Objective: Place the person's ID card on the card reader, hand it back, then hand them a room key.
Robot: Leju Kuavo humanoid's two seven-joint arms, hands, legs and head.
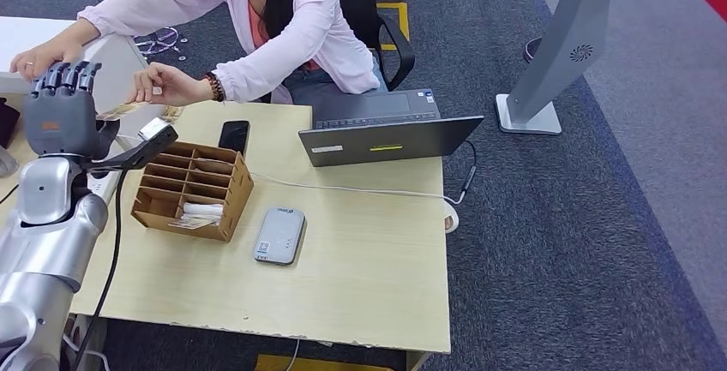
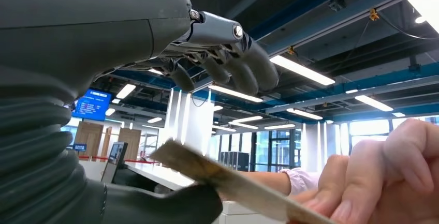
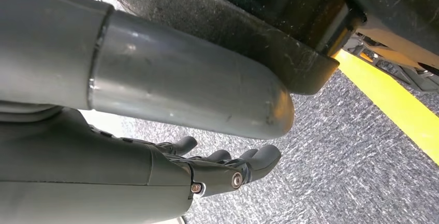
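Head view – organizer: 1 cardboard divider box [image 1: 193,189] on the wooden desk [image 1: 360,285], many slots; only the near slots hold anything – a white item and a flat card or two, exact count unclear.
Card reader: 1 small grey-white unit [image 1: 280,235], flat on desk just beside the box, nothing on it.
ID card: tan card [image 1: 129,110] at desk's far-left corner, pinched by the person's hand [image 1: 163,85]; the other end sits at the left hand's thumb.
Left hand: left hand [image 1: 62,114] raised, back to camera; fingers [image 2: 243,63] apart above the card [image 2: 233,185], thumb under it – not closed on it; actual contact cannot be told.
Person: 1, seated across, pink sleeves, other hand on a white surface at left.
Right hand: right hand [image 3: 217,169] hangs over carpet, fingers loosely extended, holds nothing.
Other items: 1 dark phone [image 1: 233,137], 1 open laptop [image 1: 386,131], 1 white cable across desk.
Hard to see: card face blurred in wrist view; part of card hidden behind left hand in head view.
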